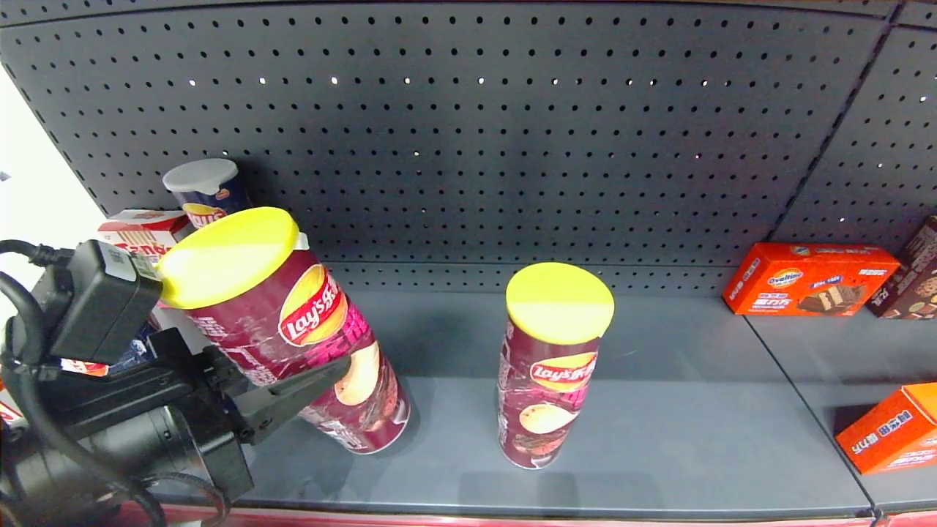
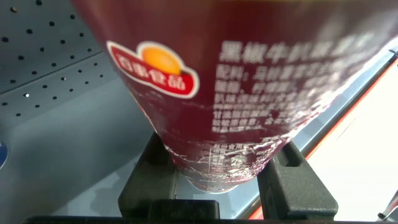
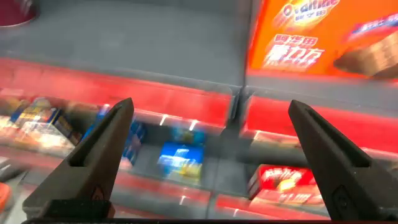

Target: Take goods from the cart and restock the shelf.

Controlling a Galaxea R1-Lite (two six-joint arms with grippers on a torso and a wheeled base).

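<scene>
My left gripper (image 1: 293,380) is shut on a maroon chip can (image 1: 293,329) with a yellow lid, held tilted with its base above the grey shelf (image 1: 695,439) at the left. In the left wrist view the can (image 2: 249,93) sits between the two black fingers (image 2: 152,180). A second maroon chip can (image 1: 549,366) with a yellow lid stands upright in the shelf's middle. My right gripper (image 3: 211,155) is open, with nothing between its fingers, in front of the shelf's red edge (image 3: 186,99).
A blue can with a white lid (image 1: 205,187) and a red-and-white box (image 1: 143,230) stand behind the held can. Orange boxes lie at the back right (image 1: 809,278) and front right (image 1: 889,428). A perforated panel (image 1: 468,132) backs the shelf. An orange box (image 3: 323,37) lies above the red edge.
</scene>
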